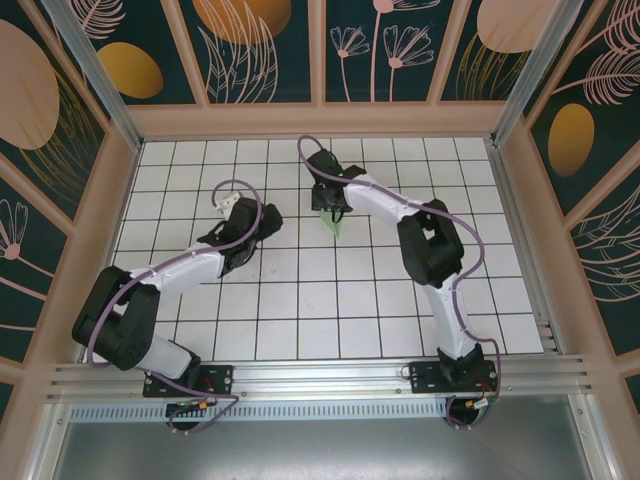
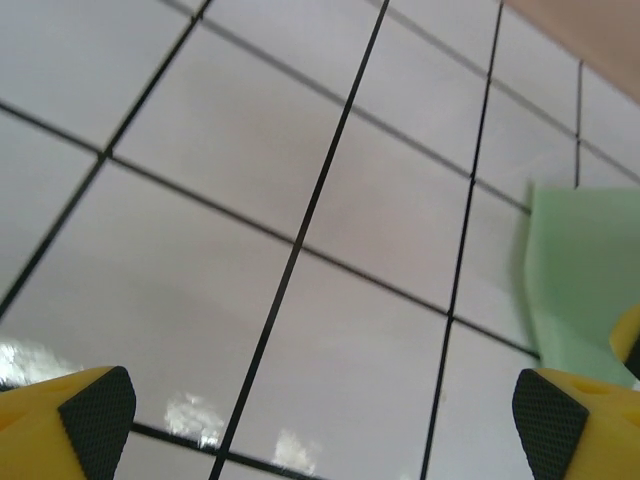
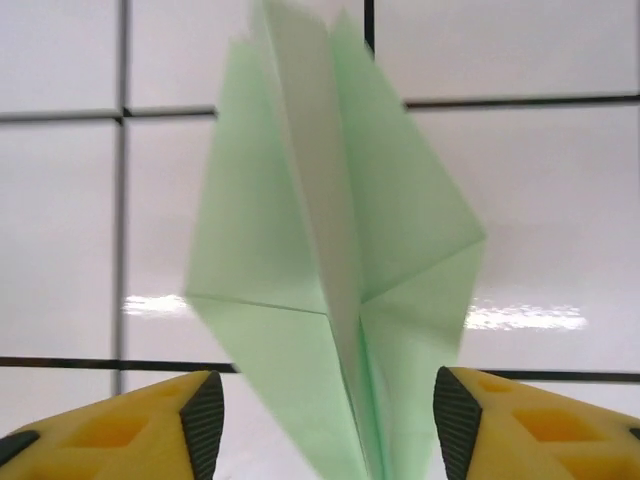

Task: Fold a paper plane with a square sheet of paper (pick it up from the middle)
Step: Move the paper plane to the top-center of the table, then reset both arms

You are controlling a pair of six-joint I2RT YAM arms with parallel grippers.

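Note:
The square sheet of paper is folded into a pale mint-green paper plane [image 3: 330, 250], a pointed dart with a raised centre fold. In the top view the paper plane [image 1: 334, 223] lies on the tiles at mid-table, just below my right gripper [image 1: 329, 206]. In the right wrist view my right gripper [image 3: 328, 425] is open. Its black pads [image 3: 205, 420] stand on either side of the plane's tail with a gap on both sides. My left gripper [image 1: 262, 222] hovers to the plane's left. It is open [image 2: 320, 410] over bare tiles, with the plane's green edge [image 2: 580, 270] at the right.
The white gridded tile floor [image 1: 300, 300] is boxed in by tan wooden walls [image 1: 320, 120] at the back and both sides. A metal rail [image 1: 320, 378] runs along the near edge by the arm bases.

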